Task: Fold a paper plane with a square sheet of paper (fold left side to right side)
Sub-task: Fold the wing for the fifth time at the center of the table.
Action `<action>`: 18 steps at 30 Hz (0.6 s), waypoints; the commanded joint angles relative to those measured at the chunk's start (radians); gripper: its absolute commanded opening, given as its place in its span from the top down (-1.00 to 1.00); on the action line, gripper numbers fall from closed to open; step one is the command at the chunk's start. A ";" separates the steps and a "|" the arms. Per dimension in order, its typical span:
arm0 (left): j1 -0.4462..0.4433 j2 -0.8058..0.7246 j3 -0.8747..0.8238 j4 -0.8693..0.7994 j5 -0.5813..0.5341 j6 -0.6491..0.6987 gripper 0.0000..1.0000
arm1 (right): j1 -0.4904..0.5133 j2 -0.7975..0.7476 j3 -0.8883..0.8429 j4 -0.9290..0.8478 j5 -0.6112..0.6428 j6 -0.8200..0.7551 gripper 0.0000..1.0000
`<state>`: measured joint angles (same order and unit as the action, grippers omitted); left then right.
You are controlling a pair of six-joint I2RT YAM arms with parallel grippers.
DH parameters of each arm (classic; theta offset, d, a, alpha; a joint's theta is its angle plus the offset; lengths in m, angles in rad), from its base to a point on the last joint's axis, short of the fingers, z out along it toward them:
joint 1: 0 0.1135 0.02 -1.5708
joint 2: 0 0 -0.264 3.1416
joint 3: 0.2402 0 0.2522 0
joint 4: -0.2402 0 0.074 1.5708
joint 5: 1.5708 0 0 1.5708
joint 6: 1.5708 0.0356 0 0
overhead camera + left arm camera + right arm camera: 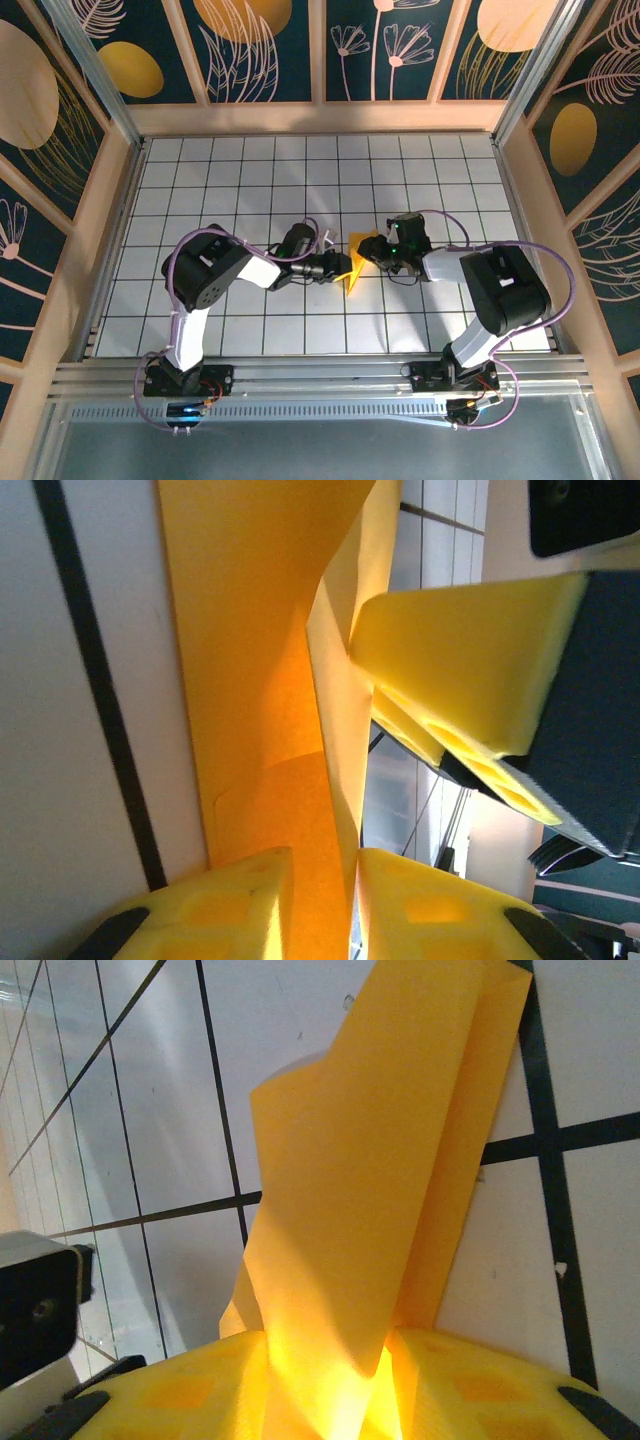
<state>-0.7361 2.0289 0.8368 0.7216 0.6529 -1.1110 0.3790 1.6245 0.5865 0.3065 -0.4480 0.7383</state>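
Overhead, paper wedge (356, 260), at right wrist, pinched

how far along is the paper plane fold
Done: the paper already shows creased, overlapping layers, not a flat square. In hand: the right gripper pinches one end, and the left gripper straddles the other, grip unclear. Left: no narrow dart shape yet, so more folds look needed.

- We find the paper (357, 260) near the middle of the table (250, 170), raised off its surface.
- We see the left gripper (341, 269) just left of it, and the right gripper (366, 252) just right, slightly farther back.
- The paper runs between both grippers' fingers.
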 commanded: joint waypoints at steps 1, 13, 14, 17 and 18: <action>0.026 -0.041 -0.011 -0.023 -0.017 0.038 0.49 | 0.016 0.045 0.014 -0.024 0.037 -0.025 0.24; 0.031 0.014 0.074 -0.062 0.008 0.063 0.48 | 0.015 0.040 0.016 -0.033 0.037 -0.028 0.24; 0.031 0.016 0.077 -0.066 0.009 0.063 0.48 | 0.015 0.041 0.017 -0.035 0.037 -0.029 0.24; 0.032 0.022 0.085 -0.087 -0.001 0.072 0.51 | 0.015 0.042 0.019 -0.036 0.037 -0.030 0.24; 0.031 0.023 0.087 -0.095 -0.004 0.076 0.52 | 0.015 0.040 0.019 -0.037 0.037 -0.030 0.24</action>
<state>-0.7067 2.0266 0.9016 0.6640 0.6460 -1.0664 0.3798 1.6260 0.5934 0.2951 -0.4461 0.7353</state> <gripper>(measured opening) 0.244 0.381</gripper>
